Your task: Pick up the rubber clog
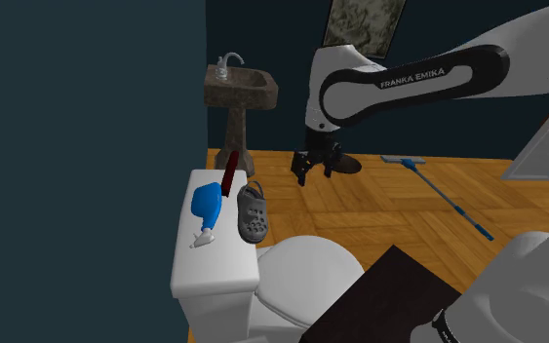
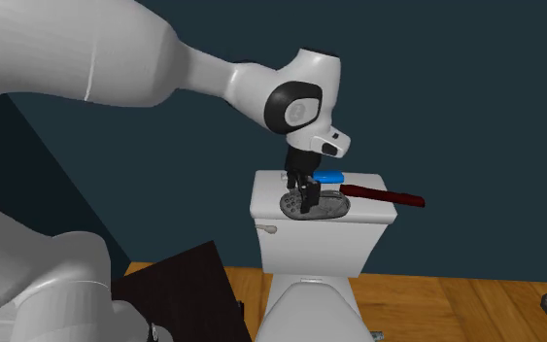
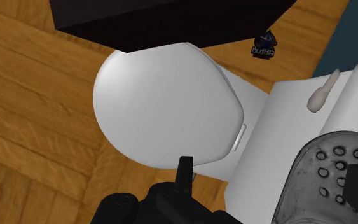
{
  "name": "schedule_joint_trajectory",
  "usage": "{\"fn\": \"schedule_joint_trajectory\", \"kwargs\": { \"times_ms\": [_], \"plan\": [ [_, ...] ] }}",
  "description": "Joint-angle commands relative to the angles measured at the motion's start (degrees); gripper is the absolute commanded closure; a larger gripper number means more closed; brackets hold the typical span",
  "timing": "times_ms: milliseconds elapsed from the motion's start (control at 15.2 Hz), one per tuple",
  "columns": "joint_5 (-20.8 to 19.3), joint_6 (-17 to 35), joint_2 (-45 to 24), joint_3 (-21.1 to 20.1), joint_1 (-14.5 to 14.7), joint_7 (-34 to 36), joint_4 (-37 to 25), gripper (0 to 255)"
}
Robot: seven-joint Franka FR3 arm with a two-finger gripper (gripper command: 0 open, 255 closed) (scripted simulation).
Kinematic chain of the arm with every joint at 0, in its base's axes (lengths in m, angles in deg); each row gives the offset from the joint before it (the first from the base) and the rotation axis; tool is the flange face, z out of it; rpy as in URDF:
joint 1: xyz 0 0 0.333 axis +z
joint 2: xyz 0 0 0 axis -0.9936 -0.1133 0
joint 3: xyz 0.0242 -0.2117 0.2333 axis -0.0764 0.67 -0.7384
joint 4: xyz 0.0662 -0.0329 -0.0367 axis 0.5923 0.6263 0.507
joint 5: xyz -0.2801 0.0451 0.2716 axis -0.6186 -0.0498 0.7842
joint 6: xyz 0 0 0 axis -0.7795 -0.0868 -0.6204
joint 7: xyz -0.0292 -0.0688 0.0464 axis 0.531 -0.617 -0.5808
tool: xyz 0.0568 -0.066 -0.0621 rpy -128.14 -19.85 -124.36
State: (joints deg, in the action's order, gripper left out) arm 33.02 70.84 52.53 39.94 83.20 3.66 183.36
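Bathroom, dark walls, wood floor. Grey clog [image 1: 253, 211] lies on the toilet tank lid [image 1: 196, 268], centre-left in the shoulder view, beside a blue object [image 1: 207, 205]. Claw [image 1: 313, 170] hangs near it, fingers spread, gripping nothing. Judged: nothing grasped yet; centring, closing and lift remain.

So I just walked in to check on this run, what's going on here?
The white Franka arm is going for the grey clog lying on the toilet tank lid, beside a blue item and a dark red stick. Its black gripper is open, hanging near the clog, nothing held yet.
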Motion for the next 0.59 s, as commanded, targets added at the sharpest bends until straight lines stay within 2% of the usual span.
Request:
{"fn": "schedule_joint_trajectory", "kwargs": {
  "times_ms": [0,528],
  "plan": [
    [-0.1,1.9,-4.5,-0.3,-0.1,1.6,-2.4,0],
    [-0.9,7.7,-22.2,-0.4,0.3,7.4,-13.9,0]
  ]
}}
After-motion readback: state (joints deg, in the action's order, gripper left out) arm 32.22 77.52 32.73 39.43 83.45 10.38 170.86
